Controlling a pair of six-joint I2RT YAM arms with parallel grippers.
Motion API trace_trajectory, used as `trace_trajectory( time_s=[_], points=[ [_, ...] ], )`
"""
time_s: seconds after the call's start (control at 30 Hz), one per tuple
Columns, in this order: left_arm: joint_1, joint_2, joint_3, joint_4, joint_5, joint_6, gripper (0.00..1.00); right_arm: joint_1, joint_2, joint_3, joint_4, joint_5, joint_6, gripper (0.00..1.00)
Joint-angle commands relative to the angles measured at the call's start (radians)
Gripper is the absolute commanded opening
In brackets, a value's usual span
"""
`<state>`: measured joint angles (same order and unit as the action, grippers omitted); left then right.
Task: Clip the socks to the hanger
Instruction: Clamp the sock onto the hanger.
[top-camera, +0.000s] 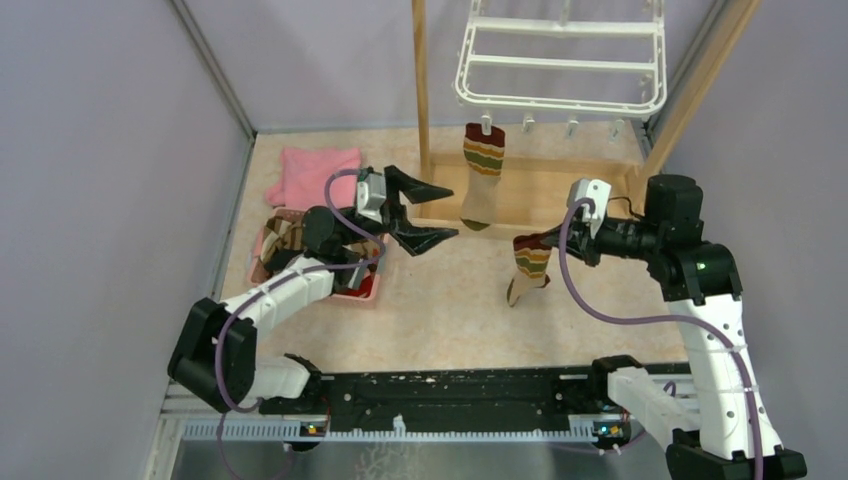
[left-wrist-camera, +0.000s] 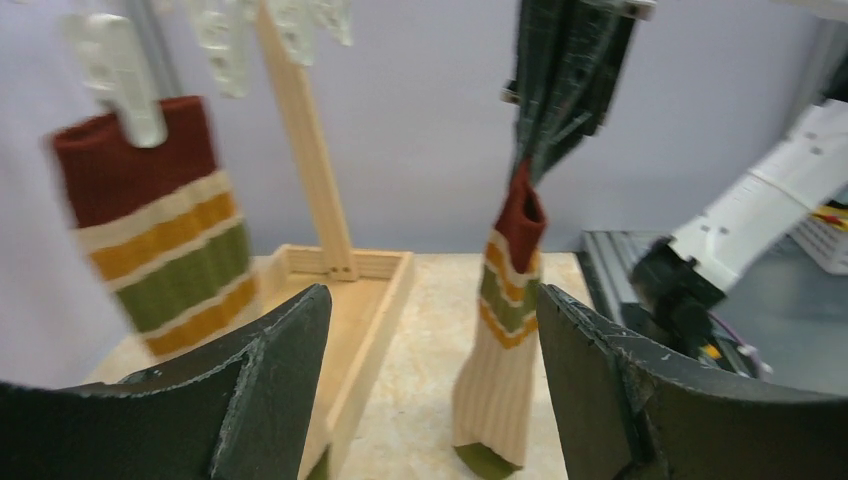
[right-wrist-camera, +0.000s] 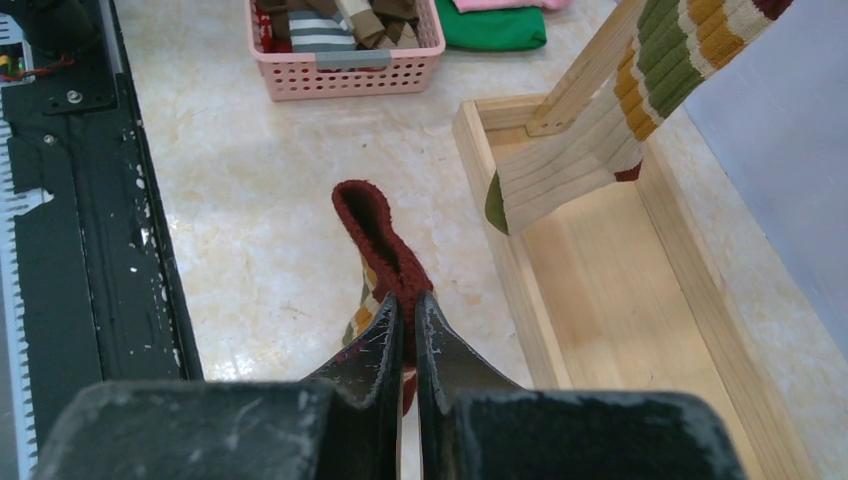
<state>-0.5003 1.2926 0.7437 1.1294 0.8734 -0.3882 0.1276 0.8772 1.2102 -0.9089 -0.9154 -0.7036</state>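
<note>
Right gripper (right-wrist-camera: 408, 300): jaws are pinched tight on the dark red cuff of a banded sock (right-wrist-camera: 375, 235). The cuff edge stands proud of the fingertips and the foot hangs below them.

Left gripper (top-camera: 425, 212): spread wide, empty, facing that sock.

The hanger (top-camera: 560, 103) hangs above and beyond both tools. One clipped sock (top-camera: 482, 175) already hangs from it.

Assessment: the step is handing the sock over to the left gripper. The left gripper should close on the sock before the right lets go.

The tabletop (top-camera: 450, 310) is smooth and marbled beige. A wooden frame (right-wrist-camera: 600, 290) sits just beside the right tool, and a pink basket (right-wrist-camera: 345, 75) lies well ahead of it. Plain lilac walls enclose the cell.
</note>
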Motion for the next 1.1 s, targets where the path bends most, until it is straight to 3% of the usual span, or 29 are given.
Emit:
trace_trajectory(
  time_s=[0.0,0.27,0.5,0.67,0.9,1.07],
  points=[
    [-0.078,0.058,0.021,0.188,0.167,-0.029,0.82,-0.008,-0.008,0.009,-0.013,-0.078,-0.050,0.00],
    [-0.275,0.102,0.038,-0.045,-0.045,0.216,0.79,-0.008,0.019,0.007,-0.047,-0.149,-0.129,0.00],
    [-0.326,0.138,0.000,0.094,-0.105,0.135,0.72,-0.016,0.037,0.006,0.001,-0.181,-0.075,0.00],
    [-0.352,0.168,-0.004,0.102,-0.200,0.156,0.70,-0.022,0.042,-0.008,0.024,-0.213,-0.053,0.00],
    [-0.365,0.216,0.041,0.105,-0.212,0.139,0.57,-0.026,0.042,-0.014,0.039,-0.220,-0.036,0.00],
    [-0.371,0.232,0.051,0.121,-0.222,0.120,0.56,-0.028,0.042,-0.021,0.041,-0.224,-0.033,0.00]
  ],
)
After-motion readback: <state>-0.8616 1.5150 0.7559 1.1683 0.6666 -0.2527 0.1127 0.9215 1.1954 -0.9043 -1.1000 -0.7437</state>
